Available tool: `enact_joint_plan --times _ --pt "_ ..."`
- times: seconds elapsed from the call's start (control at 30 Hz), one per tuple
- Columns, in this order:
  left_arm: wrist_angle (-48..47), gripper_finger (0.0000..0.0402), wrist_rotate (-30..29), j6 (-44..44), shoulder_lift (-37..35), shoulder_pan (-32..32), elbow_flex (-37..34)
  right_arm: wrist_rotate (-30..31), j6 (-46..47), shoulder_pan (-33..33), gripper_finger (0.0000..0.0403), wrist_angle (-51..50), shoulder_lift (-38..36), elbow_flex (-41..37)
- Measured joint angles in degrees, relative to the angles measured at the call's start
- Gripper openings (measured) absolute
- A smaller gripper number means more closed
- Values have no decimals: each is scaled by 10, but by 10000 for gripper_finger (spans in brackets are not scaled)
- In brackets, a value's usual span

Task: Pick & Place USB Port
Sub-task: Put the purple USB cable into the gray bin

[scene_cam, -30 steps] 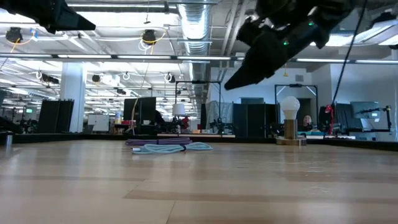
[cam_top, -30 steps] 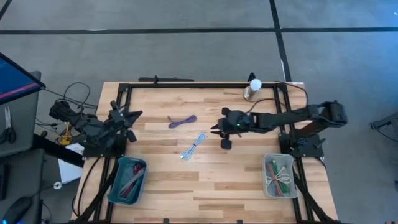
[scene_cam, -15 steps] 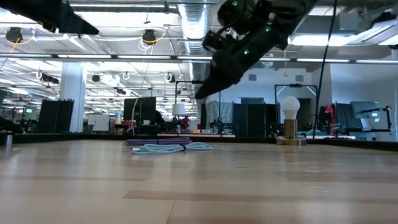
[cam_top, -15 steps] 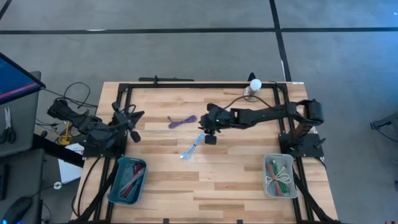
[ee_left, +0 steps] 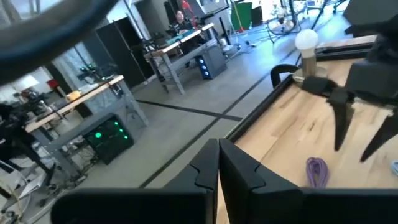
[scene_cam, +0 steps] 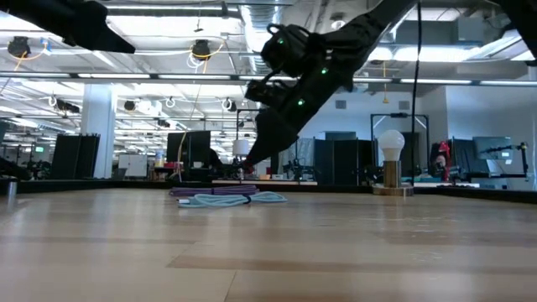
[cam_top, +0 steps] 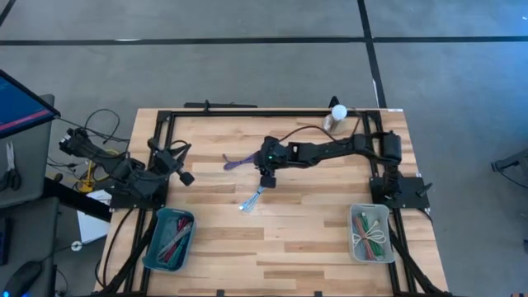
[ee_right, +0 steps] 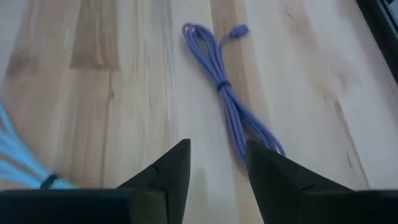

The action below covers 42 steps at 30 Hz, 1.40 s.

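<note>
A purple cable (cam_top: 241, 162) lies coiled on the wooden table, left of centre. A light blue cable (cam_top: 256, 195) lies just nearer than it. My right gripper (cam_top: 266, 171) hangs open over the table between the two cables, touching nothing. In the right wrist view the purple cable (ee_right: 227, 93) lies ahead of my right gripper (ee_right: 217, 165) and the light blue cable (ee_right: 18, 155) is off to one side. In the low view my right gripper (scene_cam: 252, 151) is above both cables (scene_cam: 226, 197). My left gripper (cam_top: 179, 172) waits shut above the table's left edge.
A teal bin (cam_top: 169, 239) with cables sits at the near left, and a grey bin (cam_top: 369, 233) with cables at the near right. A white bulb on a stand (cam_top: 337, 115) is at the far edge. A black frame (cam_top: 247, 113) borders the table.
My right gripper has travelled toward the table's left edge, from right of centre to beside the purple cable, and has come down toward the table. It has opened wider. My left gripper has turned a little in place.
</note>
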Motion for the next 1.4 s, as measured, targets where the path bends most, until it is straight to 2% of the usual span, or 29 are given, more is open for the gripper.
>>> enact_joint_plan --times 0.2,0.5,0.63,0.77,0.97,1.17,1.4 --pt "0 12 13 -1 0 0 0 -22 2 -10 128 -2 42 32" --pt "-1 12 14 -1 0 0 0 -21 6 -17 137 1 89 63" --pt "-1 12 14 -1 0 0 0 5 0 -18 141 8 90 64" --pt "-1 12 14 -1 0 0 0 6 0 -23 141 17 88 64" --pt "-2 12 14 -1 0 0 0 -32 8 -37 140 -9 86 64" --pt "-2 12 14 -1 0 0 0 -39 11 -45 142 -21 87 64" --pt "-3 12 14 -1 0 0 0 -45 11 -47 127 -26 87 64"
